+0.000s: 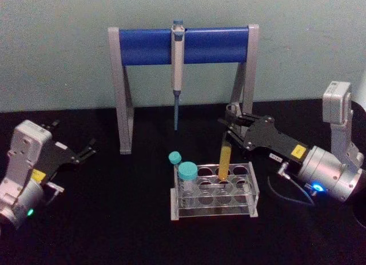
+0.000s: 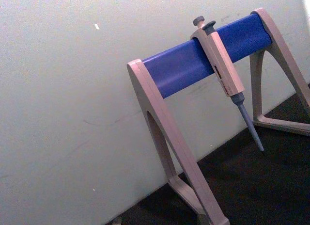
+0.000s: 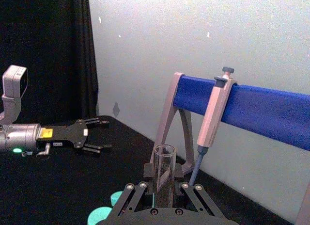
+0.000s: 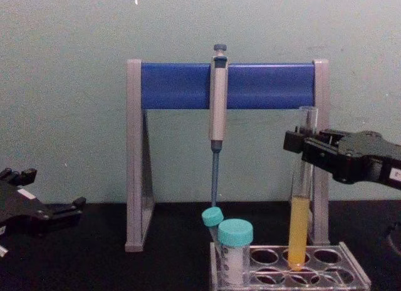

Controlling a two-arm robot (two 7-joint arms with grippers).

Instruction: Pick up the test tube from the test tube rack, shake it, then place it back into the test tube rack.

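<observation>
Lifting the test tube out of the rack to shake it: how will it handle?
The test tube looks like smooth clear glass: probably fragile and slippery at the right gripper near its top. Uncapped, so hard shaking could spill the yellow liquid. Weight sits low; it may swing. Left gripper sits open at left.

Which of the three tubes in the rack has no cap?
The tall test tube with yellow liquid, inside the right gripper; both short vials at the left end of the rack wear teal caps.

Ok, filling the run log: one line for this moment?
right tool: at test tube top | test tube: held, bottom at top holes of test tube rack | left tool: open, parked left
</observation>
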